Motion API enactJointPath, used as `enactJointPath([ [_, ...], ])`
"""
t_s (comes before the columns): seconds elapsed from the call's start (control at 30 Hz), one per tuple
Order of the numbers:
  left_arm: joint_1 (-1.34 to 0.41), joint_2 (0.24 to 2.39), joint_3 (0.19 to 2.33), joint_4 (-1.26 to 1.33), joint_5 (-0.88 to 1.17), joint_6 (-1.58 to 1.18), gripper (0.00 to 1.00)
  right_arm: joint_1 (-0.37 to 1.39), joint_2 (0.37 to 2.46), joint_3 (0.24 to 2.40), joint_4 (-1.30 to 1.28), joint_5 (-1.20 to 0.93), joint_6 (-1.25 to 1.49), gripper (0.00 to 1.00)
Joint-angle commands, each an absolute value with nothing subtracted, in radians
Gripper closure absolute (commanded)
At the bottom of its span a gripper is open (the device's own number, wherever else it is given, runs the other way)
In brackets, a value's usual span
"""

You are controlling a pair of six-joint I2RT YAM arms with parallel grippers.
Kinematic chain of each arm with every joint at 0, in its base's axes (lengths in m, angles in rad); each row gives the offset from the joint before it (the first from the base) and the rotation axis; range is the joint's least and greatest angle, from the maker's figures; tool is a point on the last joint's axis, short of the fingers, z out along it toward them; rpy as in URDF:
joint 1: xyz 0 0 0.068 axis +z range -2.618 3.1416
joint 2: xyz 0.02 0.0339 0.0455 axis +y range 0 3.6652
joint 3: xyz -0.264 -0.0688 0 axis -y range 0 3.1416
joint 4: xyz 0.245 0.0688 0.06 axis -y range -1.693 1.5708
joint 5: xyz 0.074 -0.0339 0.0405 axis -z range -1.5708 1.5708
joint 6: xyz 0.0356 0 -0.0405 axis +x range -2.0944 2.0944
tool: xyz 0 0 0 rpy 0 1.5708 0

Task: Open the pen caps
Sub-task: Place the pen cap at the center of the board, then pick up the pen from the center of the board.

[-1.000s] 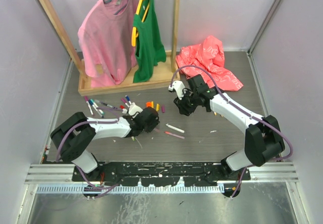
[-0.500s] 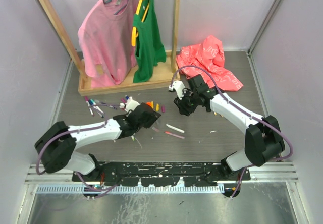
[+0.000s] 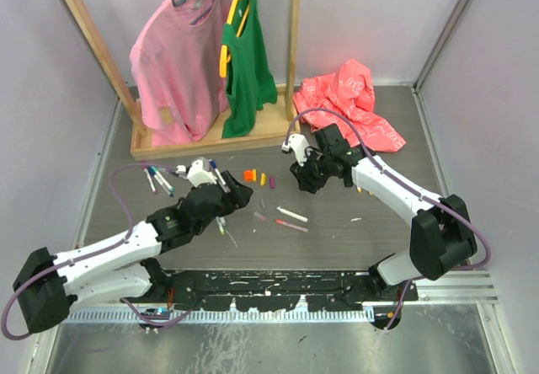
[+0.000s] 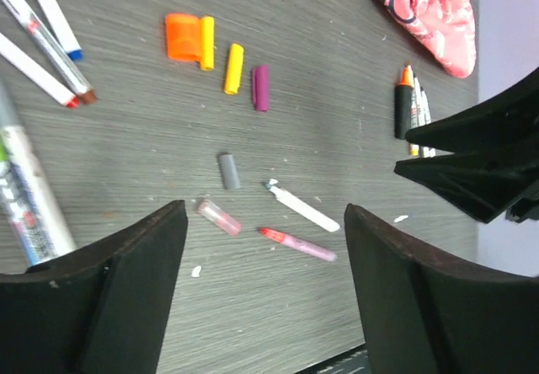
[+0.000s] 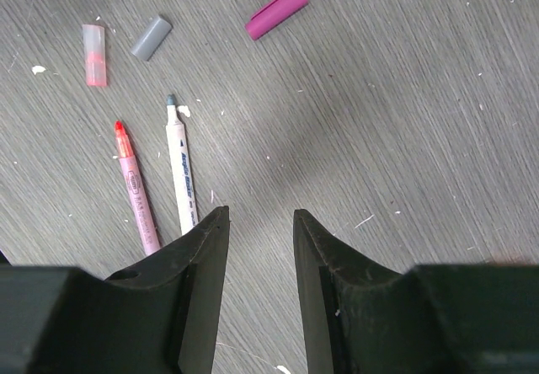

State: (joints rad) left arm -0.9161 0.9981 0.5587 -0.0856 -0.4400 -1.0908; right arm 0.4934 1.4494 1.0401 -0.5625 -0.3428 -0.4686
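picking stage: left fingers point(image 4: 126, 290) are gaping empty, right fingers point(image 5: 194, 290) narrowly apart; next needing the left gripping a thin white-barrelled pen point(image 4: 52, 10).

Loose caps point(image 3: 255, 174) lie on the table point(image 3: 354, 239), pens point(image 3: 156, 178) to their left.

The grey tabletop point(image 4: 354, 45) carries, ahead of the left end effector point(image 4: 265, 218), an orange cap point(image 4: 183, 37), yellow cap point(image 4: 233, 68) and purple cap point(image 4: 260, 87) side by side. Nearer it lie a grey cap point(image 4: 229, 171), pink cap point(image 4: 219, 217), white pen point(image 4: 301, 208) and pink pen point(image 4: 296, 243).
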Motion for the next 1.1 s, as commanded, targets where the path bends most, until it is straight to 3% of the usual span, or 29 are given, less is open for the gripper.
enactJointPath([
  [0.0, -0.896, 0.922, 0.588, -0.247, -0.496, -0.869, 0.19, 0.488, 1.413, 1.063, -0.552, -0.368, -0.479, 0.58],
  [0.07, -0.864, 0.906, 0.591, -0.309, -0.485, -0.848, 0.14, 0.488, 1.413, 1.063, -0.552, -0.368, -0.480, 0.57],
  [0.33, -0.648, 0.934, 0.568, -0.346, -0.271, -0.810, 0.16, 0.488, 1.420, 1.064, -0.556, -0.373, -0.485, 0.58],
  [0.9, -0.623, 1.213, 0.685, -0.506, -0.381, -0.887, 0.59, 0.486, 1.420, 1.065, -0.561, -0.383, -0.490, 0.58],
  [1.07, -0.622, 1.305, 0.730, -0.537, -0.377, -0.888, 0.65, 0.485, 1.421, 1.067, -0.563, -0.385, -0.491, 0.58],
])
